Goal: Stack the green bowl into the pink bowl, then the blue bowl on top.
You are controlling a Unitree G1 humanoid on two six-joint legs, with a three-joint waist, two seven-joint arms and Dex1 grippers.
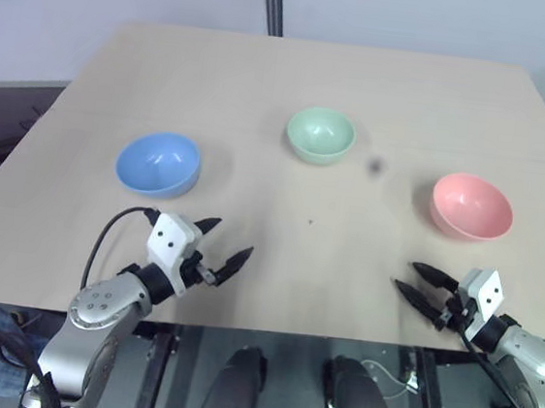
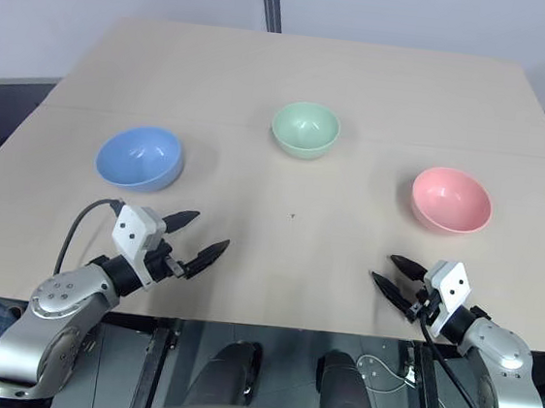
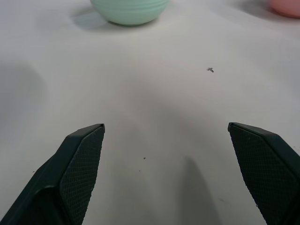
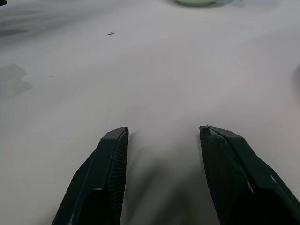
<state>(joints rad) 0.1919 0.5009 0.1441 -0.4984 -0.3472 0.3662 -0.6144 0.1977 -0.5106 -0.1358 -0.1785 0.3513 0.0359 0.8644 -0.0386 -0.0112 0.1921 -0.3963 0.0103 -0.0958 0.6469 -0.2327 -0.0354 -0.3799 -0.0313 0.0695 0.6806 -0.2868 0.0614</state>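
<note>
Three bowls sit apart on the pale wooden table [image 1: 294, 89]. The blue bowl [image 1: 158, 164] is at the left, the green bowl [image 1: 320, 134] in the middle toward the back, the pink bowl [image 1: 471, 206] at the right. My left gripper [image 1: 224, 242] hovers near the front edge, just in front of the blue bowl, open wide and empty. My right gripper [image 1: 409, 279] hovers near the front edge, in front of the pink bowl, open with nothing between its fingers. The green bowl [image 3: 129, 10] also shows ahead of the left wrist camera.
A dark vertical post [image 1: 272, 1] stands behind the table's far edge. A small dark speck [image 1: 311, 222] marks the tabletop between the bowls. The table's front edge runs just under both grippers.
</note>
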